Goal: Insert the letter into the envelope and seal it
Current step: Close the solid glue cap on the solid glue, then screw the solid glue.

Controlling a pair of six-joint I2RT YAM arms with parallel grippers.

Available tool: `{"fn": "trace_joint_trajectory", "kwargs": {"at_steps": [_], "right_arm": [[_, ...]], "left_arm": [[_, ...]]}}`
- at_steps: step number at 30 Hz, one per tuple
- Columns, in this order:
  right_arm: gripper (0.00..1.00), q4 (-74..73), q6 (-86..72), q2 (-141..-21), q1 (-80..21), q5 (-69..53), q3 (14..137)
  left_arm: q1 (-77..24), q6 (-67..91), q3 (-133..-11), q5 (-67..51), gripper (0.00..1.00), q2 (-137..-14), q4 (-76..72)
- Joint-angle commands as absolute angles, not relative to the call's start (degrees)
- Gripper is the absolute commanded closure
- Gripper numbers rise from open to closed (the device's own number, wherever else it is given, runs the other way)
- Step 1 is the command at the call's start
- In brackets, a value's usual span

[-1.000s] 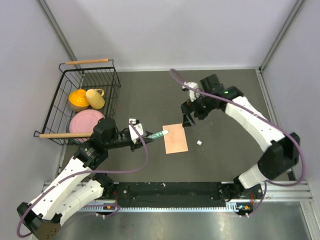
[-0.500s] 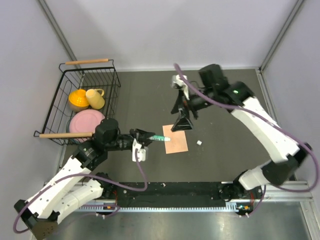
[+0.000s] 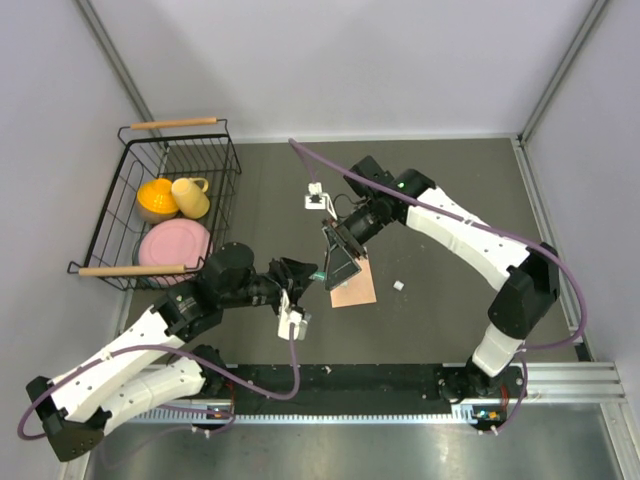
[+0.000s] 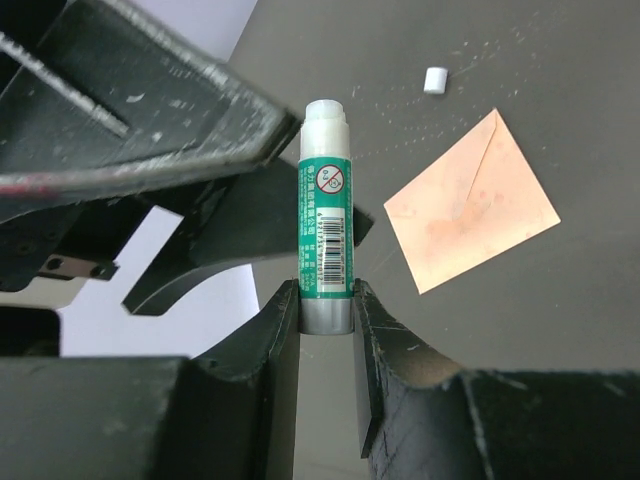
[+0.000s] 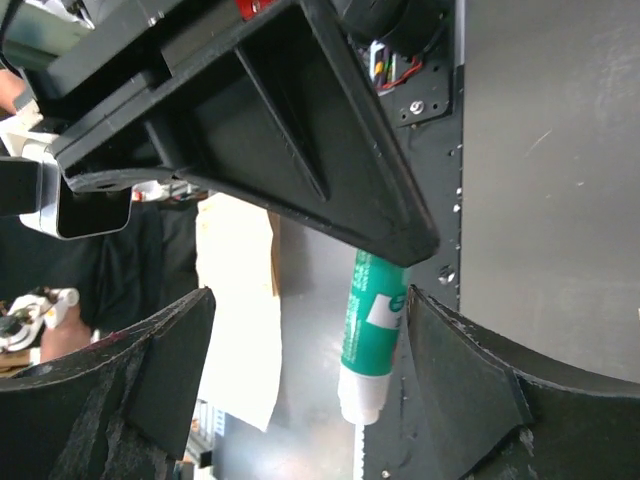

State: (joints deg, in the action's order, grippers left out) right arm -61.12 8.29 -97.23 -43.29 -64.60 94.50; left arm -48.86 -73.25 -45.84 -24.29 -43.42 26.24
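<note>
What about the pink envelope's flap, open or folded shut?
Folded shut: the envelope lies flat on the table, flap down against its body. Whether glued, cannot tell.

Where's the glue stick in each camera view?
Top external: glue stick centre, left of the envelope, mostly hidden.
Left wrist: glue stick mid-frame, pointing up.
Right wrist: glue stick lower centre, pointing down.
Shared landmark: the left gripper clamped on its base.

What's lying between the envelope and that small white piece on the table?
Nothing; the left wrist view shows bare table between envelope and white piece.
</note>
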Motion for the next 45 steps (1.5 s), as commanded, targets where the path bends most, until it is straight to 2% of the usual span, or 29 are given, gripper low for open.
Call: {"fn": "trace_joint_trajectory", "kwargs": {"at_steps": [1,2,4,5,6,11,14,15,17,20,24,25,28,31,35,38,41,45], "right_arm": [[0.26,-61.08,8.70,-95.10,-44.82,-68.38,91.94],[0.28,-61.17,8.96,-95.18,-45.09,-67.68,91.67],[0.41,-60.91,9.49,-95.36,-45.26,-67.41,91.41],[0.49,-60.91,9.41,-95.54,-45.18,-66.98,91.75],[0.64,-60.82,9.49,-95.62,-45.26,-66.54,92.02],[1.00,-60.91,10.20,-95.98,-45.26,-65.04,93.69],[1.00,-61.08,11.16,-95.54,-45.26,-65.74,93.69],[1.00,-61.08,11.95,-95.28,-45.26,-65.92,93.69],[1.00,-61.35,12.83,-94.40,-45.26,-66.36,93.25],[1.00,-61.79,14.06,-93.96,-45.26,-66.71,92.72],[1.00,-62.49,14.76,-93.95,-45.26,-67.23,92.72],[1.00,-62.58,14.68,-93.96,-45.35,-66.98,92.90],[1.00,-63.10,15.99,-93.61,-45.62,-64.17,93.77],[1.00,-63.02,18.71,-92.29,-45.70,-57.06,95.96],[1.00,-61.71,25.12,-89.92,-45.79,-45.99,99.14],[1.00,-58.46,28.81,-87.02,-46.05,-39.21,98.97],[1.00,-55.91,32.95,-83.42,-47.19,-33.76,96.42],[1.00,-51.25,37.52,-79.37,-49.21,-28.93,91.60]], "left_arm": [[-49.22,-72.96,-47.55,-21.19,1.00,-43.68,25.14],[-49.22,-72.34,-47.55,-20.92,1.00,-43.86,24.88],[-49.22,-70.50,-48.16,-20.65,1.00,-44.21,24.87],[-49.22,-70.40,-48.25,-20.92,1.00,-44.03,25.13],[-49.22,-69.97,-48.16,-21.00,1.00,-43.69,25.05],[-49.22,-66.45,-47.29,-23.90,1.00,-41.14,24.87],[-49.22,-62.76,-46.93,-24.87,0.87,-39.55,24.78],[-49.22,-61.54,-46.76,-24.79,0.75,-39.29,24.96],[-49.13,-60.56,-46.76,-24.26,0.70,-38.41,25.48],[-49.13,-61.34,-46.58,-25.30,0.70,-37.27,26.54],[-49.13,-63.54,-46.93,-26.98,0.71,-37.00,27.68],[-49.13,-63.72,-47.02,-27.50,0.81,-37.00,28.12],[-49.13,-63.90,-48.07,-29.88,0.96,-37.18,30.58],[-49.13,-60.39,-49.57,-32.25,1.00,-38.32,33.39],[-48.96,-45.15,-53.16,-34.89,1.00,-41.92,34.89],[-46.85,-31.88,-53.09,-37.08,1.00,-43.85,30.60],[-40.98,-16.95,-51.60,-42.17,1.00,-44.56,22.61],[-27.72,5.31,-50.10,-54.29,1.00,-48.16,11.01]]}}
